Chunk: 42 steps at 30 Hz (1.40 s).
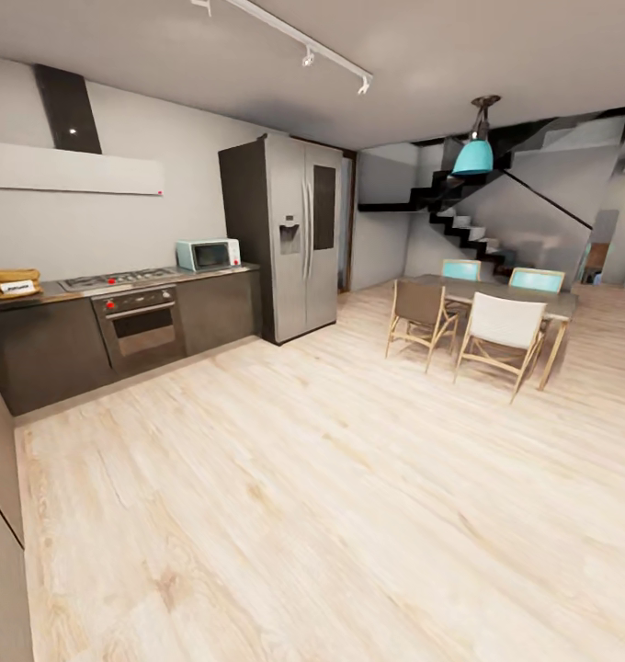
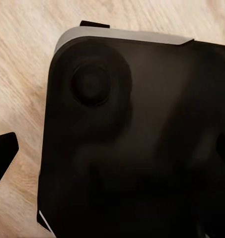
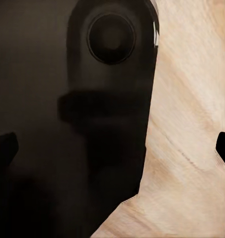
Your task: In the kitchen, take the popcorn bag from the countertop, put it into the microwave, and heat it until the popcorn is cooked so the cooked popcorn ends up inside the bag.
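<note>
Dark, rounded robot body (image 2: 142, 144) takes up most of the left wrist view, with the left end effector (image 2: 112, 163) looking down over it: one black fingertip (image 2: 4, 151) pokes in at the picture's edge, with pale wooden floor (image 2: 23, 59) under it. Whether this end effector is spread or pressed together I cannot tell, since its other finger is lost against the dark body.

On the right wrist, the right end effector (image 3: 114, 146) stands spread wide: two black fingertips, one (image 3: 4, 148) against the dark body and one (image 3: 224, 148) over the plank floor, sit far apart with nothing between them.

Well beyond both end effectors, across a broad stretch of floor in the head view, runs the kitchen's dark cabinet row. Its steel table (image 1: 51, 294) carries one popcorn bag (image 1: 11, 281), tan with a white label, at the far left end. One gas hob (image 1: 119, 277) lies beside it, with one dark oven (image 1: 142, 326) beneath. One mint-blue microwave (image 1: 208, 254) stands at the other end of the table, door closed, well apart from the bag. One tall steel fridge (image 1: 294, 234) stands just beside that. One white hood (image 1: 73, 168) hangs on the wall above the hob.

Off to the right is one dining table (image 1: 524, 302) with four chairs (image 1: 501, 336), two white or tan and two teal, one teal pendant lamp (image 1: 473, 156) above, and a dark staircase (image 1: 469, 225) behind.
</note>
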{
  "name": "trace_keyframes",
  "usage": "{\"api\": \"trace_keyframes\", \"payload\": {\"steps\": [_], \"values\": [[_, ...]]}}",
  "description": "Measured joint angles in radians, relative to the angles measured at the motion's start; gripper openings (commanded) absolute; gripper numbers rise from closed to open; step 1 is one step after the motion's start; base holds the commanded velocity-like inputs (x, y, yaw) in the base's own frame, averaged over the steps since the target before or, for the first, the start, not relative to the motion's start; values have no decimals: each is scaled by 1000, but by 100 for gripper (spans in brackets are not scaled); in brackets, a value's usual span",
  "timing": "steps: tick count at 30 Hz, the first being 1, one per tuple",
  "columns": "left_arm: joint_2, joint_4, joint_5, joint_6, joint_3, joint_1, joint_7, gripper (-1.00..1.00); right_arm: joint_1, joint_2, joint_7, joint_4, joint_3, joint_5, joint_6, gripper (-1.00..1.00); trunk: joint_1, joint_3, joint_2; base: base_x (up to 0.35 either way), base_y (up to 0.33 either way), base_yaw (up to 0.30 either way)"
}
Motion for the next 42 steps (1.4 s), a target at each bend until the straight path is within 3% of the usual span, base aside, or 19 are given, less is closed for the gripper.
{"api": "trace_keyframes", "payload": {"steps": [13, 16, 17, 19, 21, 28, 42], "values": [[0, 0, 9, -2, 1, 0, 1, 100, 0, 3, -1, -2, -1, 7, -1, 100, 0, 0, 0, 323, 0, 0], [0, 0, 48, -2, 1, 0, 1, 100, 0, 6, -1, -2, 0, 8, -1, 100, 0, 0, 0, 323, 0, 0], [0, 0, 81, -1, 0, 0, 1, 100, 0, 8, -1, -2, 0, 9, -2, 100, 0, 0, 0, 323, 0, 0], [0, 1, 109, -1, -1, 0, 1, 100, 0, 8, 0, -2, 1, 9, -2, 100, 0, 0, 0, 323, 0, 0], [0, 3, 118, -1, -2, 0, 2, 100, 0, 10, 0, -2, 2, 9, -2, 100, 0, 0, 0, 323, 0, 0], [0, 3, 121, -1, -2, 0, 2, 100, 0, 8, -1, -2, 4, 8, -47, 100, 0, 0, 0, 323, 0, 0], [0, 3, 122, -1, -2, 0, 2, 100, 0, 7, 2, -2, 7, 5, -46, 100, 0, 0, 0, 323, 0, 91]]}}
